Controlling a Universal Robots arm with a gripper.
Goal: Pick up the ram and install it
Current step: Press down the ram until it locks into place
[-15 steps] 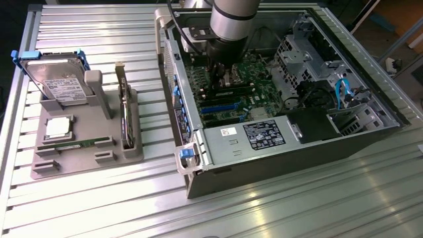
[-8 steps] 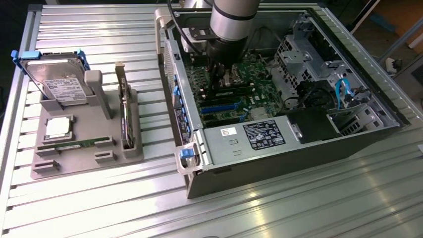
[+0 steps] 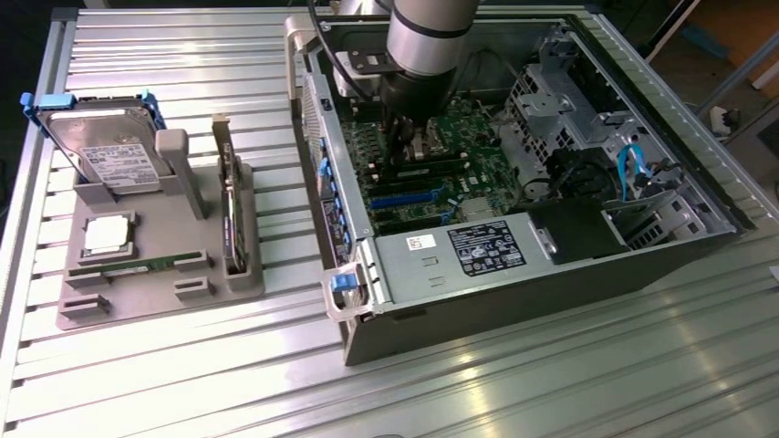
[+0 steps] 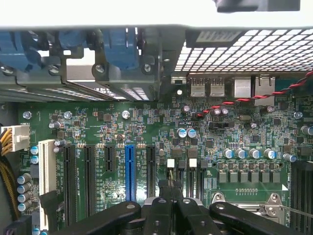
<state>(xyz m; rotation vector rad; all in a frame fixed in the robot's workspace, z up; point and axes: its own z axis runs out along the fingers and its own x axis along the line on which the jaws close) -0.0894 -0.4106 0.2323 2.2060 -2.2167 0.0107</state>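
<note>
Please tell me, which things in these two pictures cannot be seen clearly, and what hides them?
1. Exterior view: the spot where the gripper reaches the motherboard is hidden behind the arm.
2. Wrist view: the board under the shut fingertips is covered by the gripper's black body.
3. Exterior view: the ram lies sunk in the grey tray; its chips are too small.
4. Exterior view: the label print is too small.

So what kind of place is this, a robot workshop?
Probably a workbench for testing robots that build computers. There's an open computer case on a ribbed metal table, a robot arm reaching inside, and a gray tray holding spare parts.
</note>
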